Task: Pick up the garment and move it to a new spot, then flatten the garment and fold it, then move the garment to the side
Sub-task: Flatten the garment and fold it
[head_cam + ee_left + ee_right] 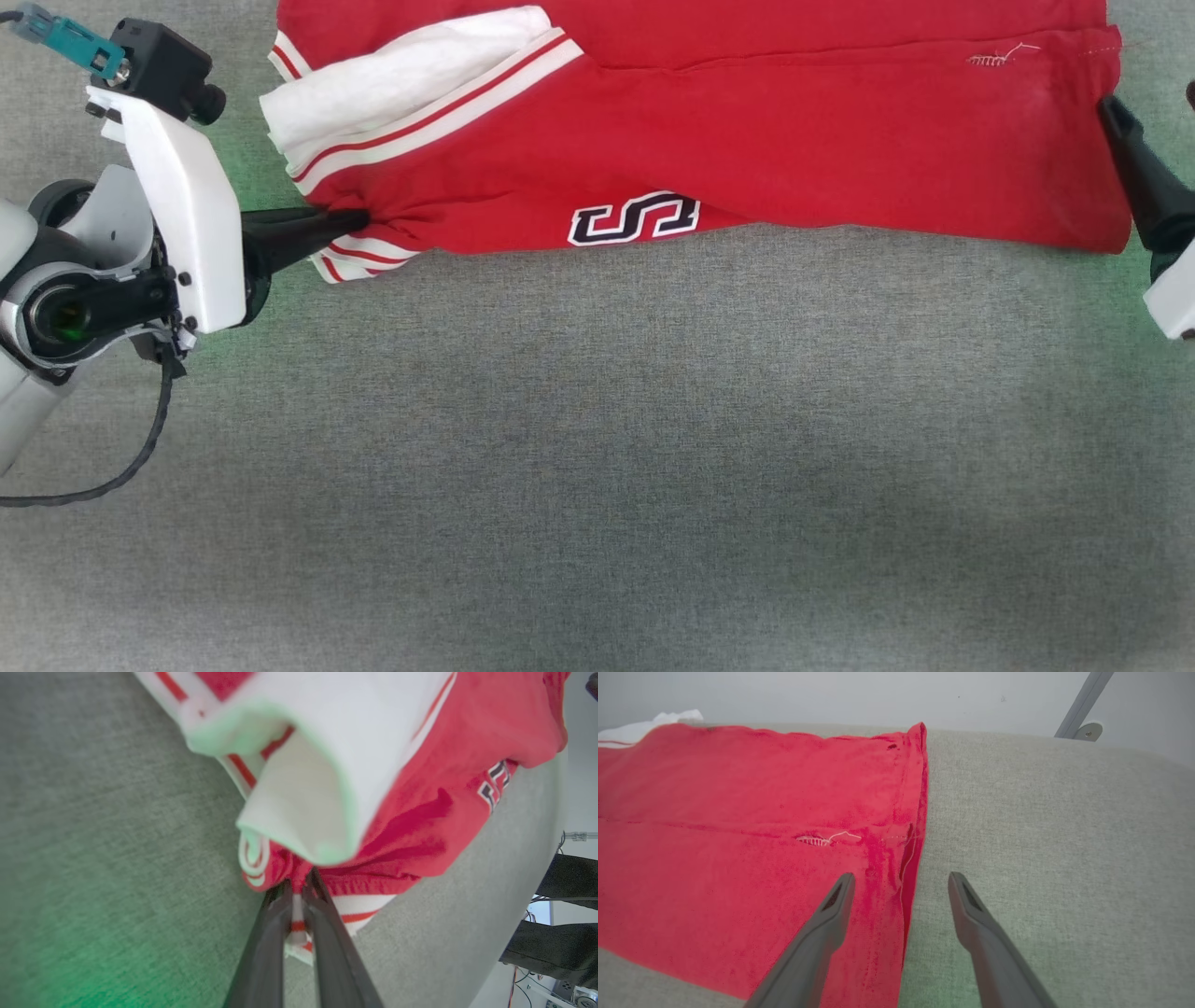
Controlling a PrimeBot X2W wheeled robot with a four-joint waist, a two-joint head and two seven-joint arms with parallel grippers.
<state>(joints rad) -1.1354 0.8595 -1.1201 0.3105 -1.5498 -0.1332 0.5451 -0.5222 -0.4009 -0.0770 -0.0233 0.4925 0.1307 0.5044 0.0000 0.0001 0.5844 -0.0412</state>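
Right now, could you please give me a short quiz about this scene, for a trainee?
1. True or false: the left gripper is shut on the garment.
2. The right gripper is: A) open beside the garment's edge, B) shut on the garment, C) holding a cup.
3. Which letter shows on the garment in the head view?
Key: 1 true; 2 A; 3 S.

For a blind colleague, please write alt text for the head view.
A red jersey with white striped trim lies on a grey cloth surface. The left claw is shut on its left corner; the right claw is at its right edge.
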